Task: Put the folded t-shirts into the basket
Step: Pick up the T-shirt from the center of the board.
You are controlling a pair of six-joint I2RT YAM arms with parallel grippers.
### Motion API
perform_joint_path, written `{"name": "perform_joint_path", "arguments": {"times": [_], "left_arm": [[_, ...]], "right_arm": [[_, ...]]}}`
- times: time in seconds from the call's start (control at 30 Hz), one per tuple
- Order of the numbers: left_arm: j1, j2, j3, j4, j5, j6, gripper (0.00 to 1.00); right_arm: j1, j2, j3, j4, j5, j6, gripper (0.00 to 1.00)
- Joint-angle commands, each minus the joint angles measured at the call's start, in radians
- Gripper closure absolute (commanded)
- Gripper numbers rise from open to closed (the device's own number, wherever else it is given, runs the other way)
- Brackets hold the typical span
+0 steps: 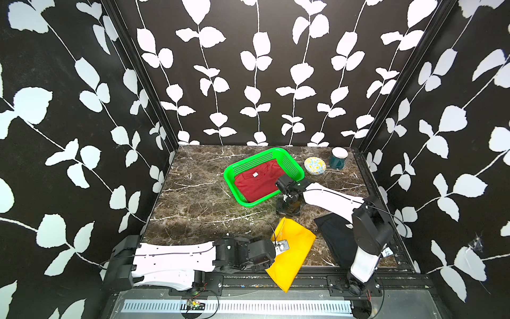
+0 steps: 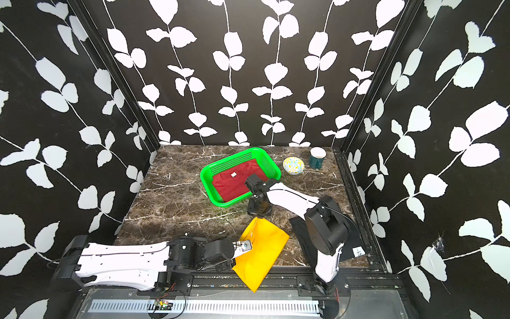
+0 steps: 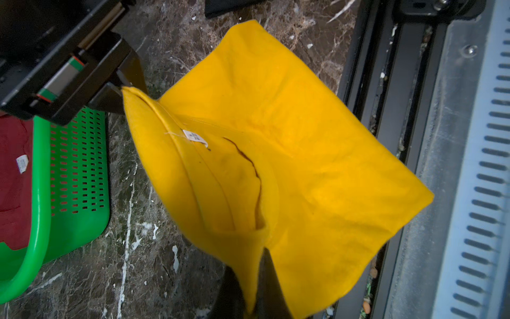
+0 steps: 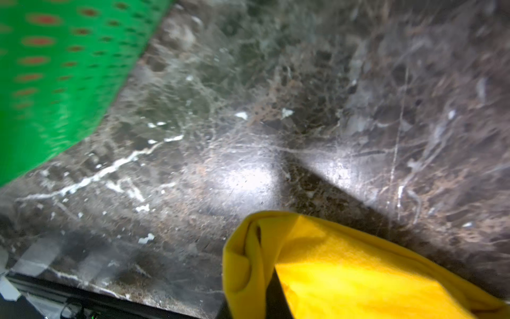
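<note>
The yellow folded t-shirt is pinched at two corners and sags between them, its near corner reaching over the table's front rail. My left gripper is shut on its near-left corner. My right gripper is shut on its far corner, beside the basket's near end. The green basket holds the dark red t-shirt, lying flat. The black t-shirt lies at the table's right, partly hidden under my right arm.
A small patterned bowl and a dark green mug stand at the back right, just beyond the basket. A black rail and a slotted metal strip run along the front edge. Patterned walls close in three sides.
</note>
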Motion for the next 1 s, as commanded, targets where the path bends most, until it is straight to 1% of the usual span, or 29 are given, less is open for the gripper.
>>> {"name": "perform_joint_path", "arguments": {"times": [0.0,0.1,0.17,0.23,0.27,0.37,0.43,0.53,0.63,0.77,0.9,0.97], "left_arm": [[-0.004,-0.031,0.054,-0.032,-0.063,0.011,1.00],[-0.004,-0.029,0.114,-0.061,-0.145,0.043,1.00],[0.002,-0.035,0.151,-0.065,-0.145,0.080,1.00],[0.034,-0.049,0.170,-0.046,-0.104,0.113,1.00],[0.078,-0.057,0.180,-0.026,-0.065,0.131,1.00],[0.194,-0.048,0.233,-0.035,0.034,0.160,1.00],[0.221,-0.030,0.289,-0.069,0.049,0.213,1.00],[0.236,-0.001,0.369,-0.103,0.002,0.275,1.00],[0.300,0.028,0.433,-0.127,-0.008,0.290,1.00],[0.394,0.044,0.452,-0.112,-0.004,0.326,1.00],[0.441,0.055,0.449,-0.074,-0.017,0.388,1.00],[0.471,0.069,0.453,-0.052,-0.003,0.406,1.00]], "right_arm": [[-0.017,-0.079,-0.007,-0.028,0.018,0.012,1.00],[-0.036,-0.159,-0.041,-0.034,0.084,0.039,1.00],[-0.058,-0.222,-0.055,-0.034,0.127,0.057,1.00],[-0.088,-0.286,-0.076,-0.021,0.160,0.080,1.00],[-0.112,-0.320,-0.093,0.001,0.160,0.098,1.00],[-0.162,-0.379,-0.118,0.079,0.097,0.139,1.00],[-0.174,-0.397,-0.106,0.120,0.090,0.166,1.00],[-0.175,-0.402,-0.065,0.165,0.103,0.238,1.00],[-0.179,-0.388,-0.026,0.196,0.126,0.300,1.00],[-0.191,-0.345,0.069,0.180,0.186,0.351,1.00],[-0.204,-0.308,0.115,0.214,0.232,0.409,1.00],[-0.205,-0.284,0.135,0.222,0.267,0.427,1.00]]}}
